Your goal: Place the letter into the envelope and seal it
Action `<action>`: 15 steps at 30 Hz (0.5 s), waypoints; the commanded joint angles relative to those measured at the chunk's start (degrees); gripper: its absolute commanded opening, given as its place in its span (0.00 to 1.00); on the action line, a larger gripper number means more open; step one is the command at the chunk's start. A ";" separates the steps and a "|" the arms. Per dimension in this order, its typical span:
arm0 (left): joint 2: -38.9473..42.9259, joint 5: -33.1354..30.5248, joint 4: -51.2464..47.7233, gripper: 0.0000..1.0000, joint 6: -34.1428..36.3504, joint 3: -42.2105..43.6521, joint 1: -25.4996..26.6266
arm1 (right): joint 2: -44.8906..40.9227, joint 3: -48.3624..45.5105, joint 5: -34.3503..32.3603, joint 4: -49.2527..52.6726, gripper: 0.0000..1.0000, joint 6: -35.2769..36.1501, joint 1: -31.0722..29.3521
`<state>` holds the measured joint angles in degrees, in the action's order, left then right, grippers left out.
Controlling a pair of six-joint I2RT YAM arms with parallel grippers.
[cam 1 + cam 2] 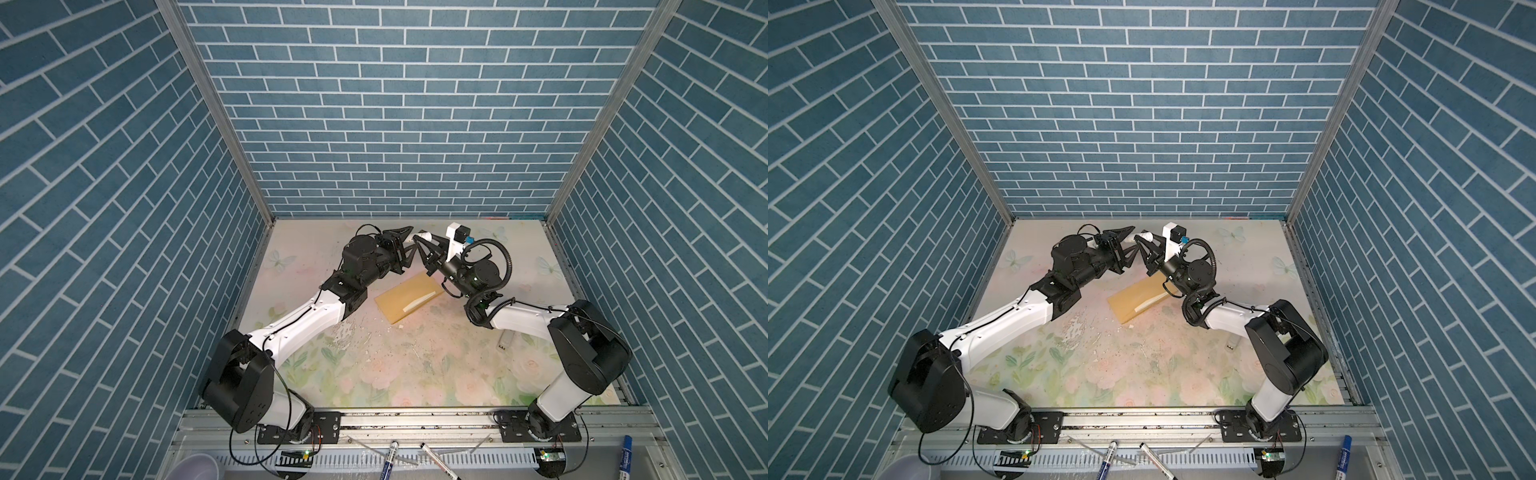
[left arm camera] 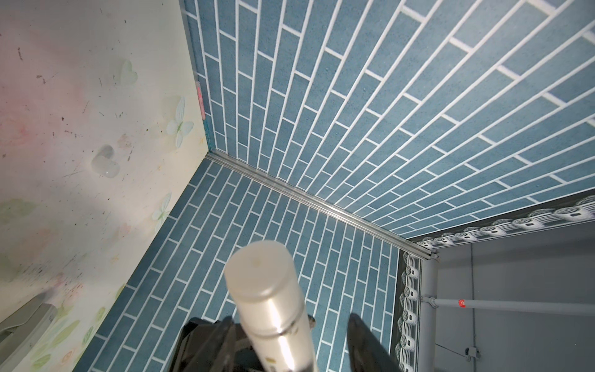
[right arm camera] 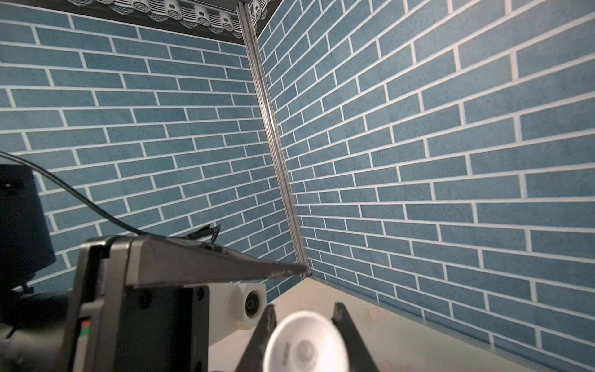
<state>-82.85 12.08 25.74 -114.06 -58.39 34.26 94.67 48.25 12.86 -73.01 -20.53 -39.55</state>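
Observation:
The golden-tan envelope (image 1: 405, 300) (image 1: 1136, 302) lies flat at mid-table, free of both grippers. Of the letter only a narrow cream strip (image 1: 419, 304) shows at the envelope's right end; the rest is hidden. Both arms are raised over the far middle of the table. My right gripper (image 1: 424, 241) (image 3: 304, 310) is shut on a white glue stick (image 1: 424, 236) (image 3: 306, 346). My left gripper (image 1: 412, 238) (image 2: 289, 322) is open around the stick's other end (image 2: 267, 290). One of its fingers (image 2: 212, 341) is at the stick; the other (image 2: 363, 341) stands apart from it.
Blue brick walls close in the back and both sides. A small pale object (image 1: 503, 340) lies on the table by the right arm. White flecks (image 1: 353, 332) litter the floral mat. Markers (image 1: 388, 459) (image 1: 750, 457) and a cup (image 1: 195, 465) sit beyond the front rail.

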 commanded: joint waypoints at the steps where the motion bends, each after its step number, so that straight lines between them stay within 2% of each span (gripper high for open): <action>1: -0.73 -0.03 2.28 0.46 -0.46 -1.55 0.20 | 0.67 2.83 -0.29 -3.87 0.00 1.40 -0.67; 11: -1.51 0.01 2.65 0.00 -0.16 -1.24 0.19 | 0.61 2.29 -0.42 -3.85 0.00 1.29 -0.92; 12: -1.50 -0.03 2.78 0.00 0.24 -1.20 0.20 | 0.66 2.29 -0.38 -3.70 0.05 1.14 -0.96; 15: -1.20 -0.88 2.39 0.00 3.86 -1.02 0.11 | -0.27 2.16 -0.38 -1.90 0.33 0.67 -0.97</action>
<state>-83.37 11.75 27.38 -114.83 -58.61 34.33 94.78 48.27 12.23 -74.41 -20.53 -39.99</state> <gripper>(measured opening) 0.271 0.293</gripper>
